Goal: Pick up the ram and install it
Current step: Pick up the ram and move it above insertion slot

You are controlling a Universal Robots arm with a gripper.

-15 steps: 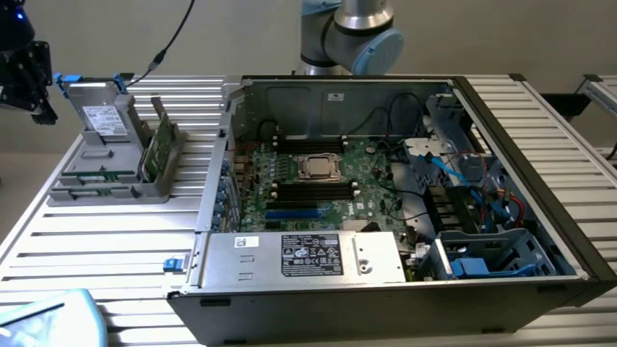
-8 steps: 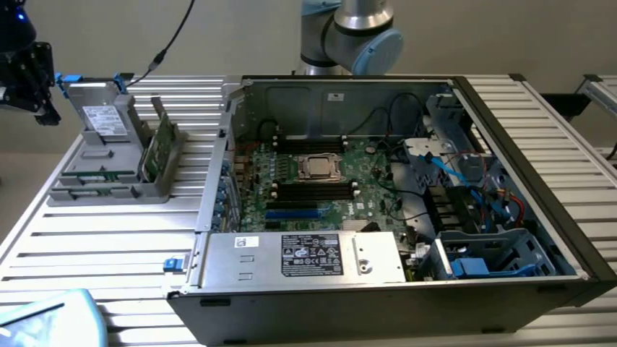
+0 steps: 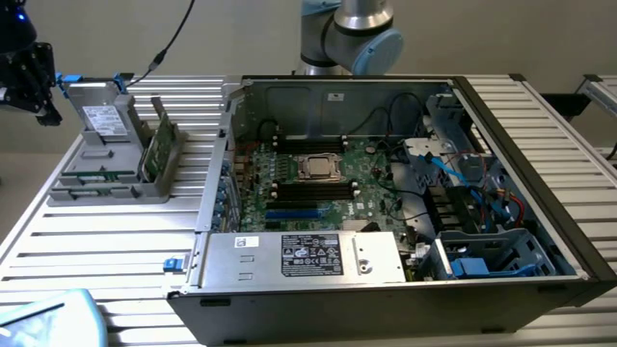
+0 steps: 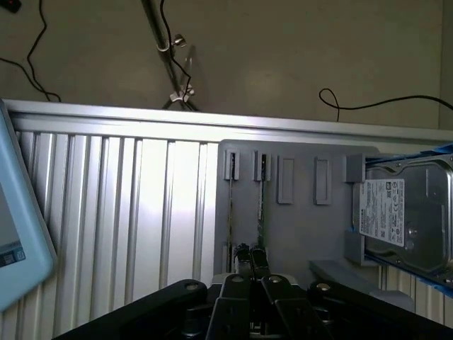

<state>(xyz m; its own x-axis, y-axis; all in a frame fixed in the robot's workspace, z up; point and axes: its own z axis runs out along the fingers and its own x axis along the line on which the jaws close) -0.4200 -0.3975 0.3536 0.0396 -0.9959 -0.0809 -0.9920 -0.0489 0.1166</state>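
The arm's jaws, shut tight and empty, hover over a grey rack point(image 4: 301, 234) on the slatted bench point(image 4: 106, 212). The ram point(image 4: 260, 202) stands on edge in a rack slot, just beneath them. The pickup seems not yet begun. Grasping calls for opened jaws straddling the stick.

Table point(image 3: 87, 238) of ribbed bare aluminium, matt with a soft sheen. Near one corner, a holder point(image 3: 106, 184) of smooth, matt grey plastic. Computer case point(image 3: 289, 101) — bare grey sheet metal inside, black painted rim. Drive point(image 4: 425, 212) of dull metal with a white paper label point(image 4: 382, 212). Gripper point(image 4: 249, 256) — black, faintly glossy.
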